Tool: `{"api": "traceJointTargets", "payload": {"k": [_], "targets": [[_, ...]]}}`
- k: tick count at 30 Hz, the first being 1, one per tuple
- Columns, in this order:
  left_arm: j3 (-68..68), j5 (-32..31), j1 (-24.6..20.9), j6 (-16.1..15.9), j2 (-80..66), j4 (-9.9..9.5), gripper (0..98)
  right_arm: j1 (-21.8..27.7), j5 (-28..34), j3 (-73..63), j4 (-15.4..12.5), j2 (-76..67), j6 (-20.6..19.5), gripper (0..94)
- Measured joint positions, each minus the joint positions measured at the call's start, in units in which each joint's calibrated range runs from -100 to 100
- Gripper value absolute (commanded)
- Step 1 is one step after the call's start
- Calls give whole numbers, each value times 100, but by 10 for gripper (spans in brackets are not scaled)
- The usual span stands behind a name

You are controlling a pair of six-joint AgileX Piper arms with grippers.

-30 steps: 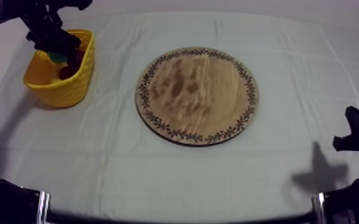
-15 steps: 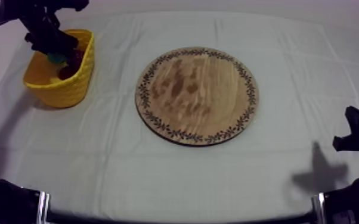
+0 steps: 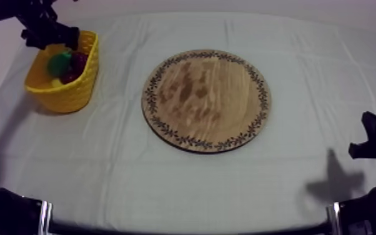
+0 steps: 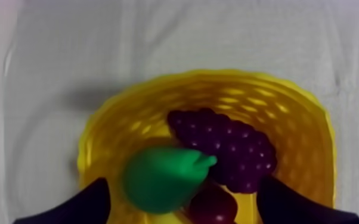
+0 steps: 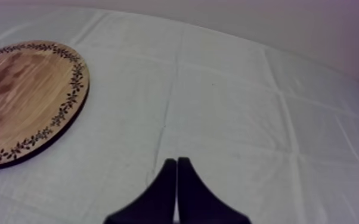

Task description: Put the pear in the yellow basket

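Pear (image 4: 161, 186) sits in the basket (image 4: 235, 80), inside the rim, stalk end toward the grapes (image 4: 229, 143). Small red fruit (image 4: 213, 205) just beside it. Whether the pear rests fully on the other fruit, cannot tell.

Left gripper (image 4: 182, 196) hovers over the basket, jaws wide, one finger each side of the pear, gripping nothing.

Board (image 3: 206, 100) bare, mid-table.

Right gripper (image 5: 176, 162) high at its own side, off from the board, jaws pressed together on nothing.

Judgement: pick and drop look done, task all but complete. Left, if anything: raise the left arm clear of the basket.
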Motion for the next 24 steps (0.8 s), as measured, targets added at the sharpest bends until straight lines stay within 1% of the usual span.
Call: {"api": "traceJointTargets", "payload": {"k": [6,8,11,12,14,16,19,24], "targets": [[299,-360,-61,-42,-533,87,573,0,-7,0,0,0,0,5],[439,-514,-98,-102,-746,173,503,3,-7,0,0,0,0,5],[623,-703,-182,-252,-1117,384,380,3,-7,0,0,0,0,5],[690,-760,-209,-306,-1263,458,323,3,-7,0,0,0,0,5],[812,-813,-232,-388,-1570,551,178,3,-7,0,0,0,0,5],[942,-874,-228,-436,-1903,604,88,3,-7,0,0,0,0,5],[1135,-902,-213,-423,-2406,624,31,3,-7,0,0,0,0,5],[1426,-925,-213,-308,-3365,644,5,0,-7,0,0,0,0,5]]}}
